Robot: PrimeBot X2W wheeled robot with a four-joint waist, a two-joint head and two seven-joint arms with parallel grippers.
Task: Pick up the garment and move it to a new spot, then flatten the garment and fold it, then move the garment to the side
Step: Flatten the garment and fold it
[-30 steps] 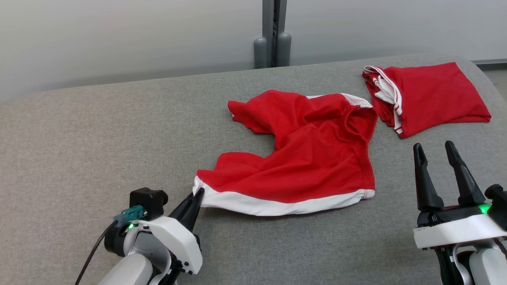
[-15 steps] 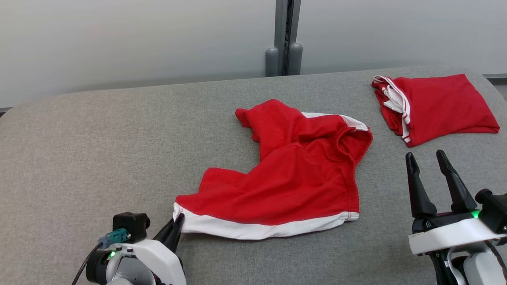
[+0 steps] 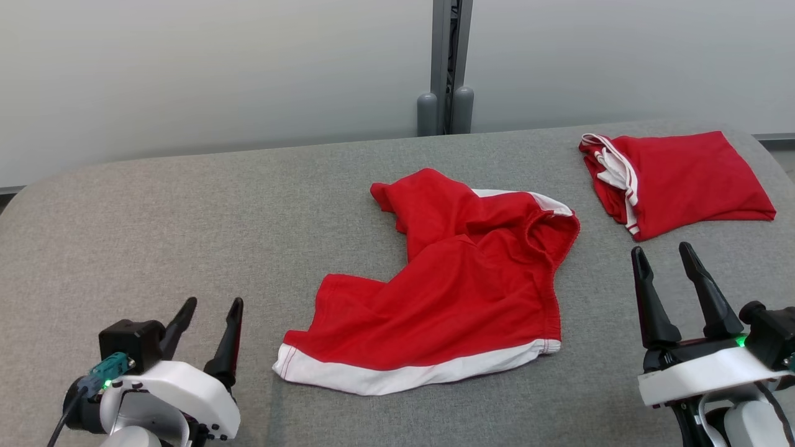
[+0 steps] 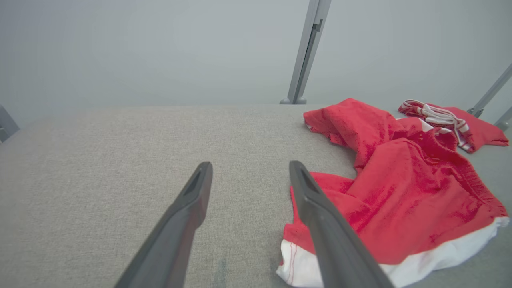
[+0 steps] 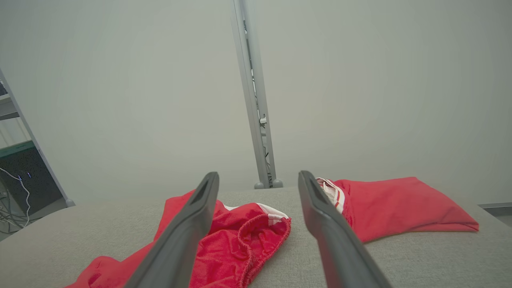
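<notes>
The garment [image 3: 459, 292] lay crumpled, so we could not see its whole shape. Our left end effector [image 3: 213, 302] and right end effector [image 3: 659, 249] each had the fingers apart, holding nothing.

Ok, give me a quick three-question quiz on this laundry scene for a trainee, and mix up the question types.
1. True or false: the left pincer is shut on the white hem of the crumpled red garment.
2. The folded red garment lies: A. at the far right, beyond the right pincer; B. at the near left; C. beneath the left pincer.
3. How many red garments lie on the grey surface?

Key: 1. False: it is open, beside the hem and apart from it. 2. A. 3. Two.
</notes>
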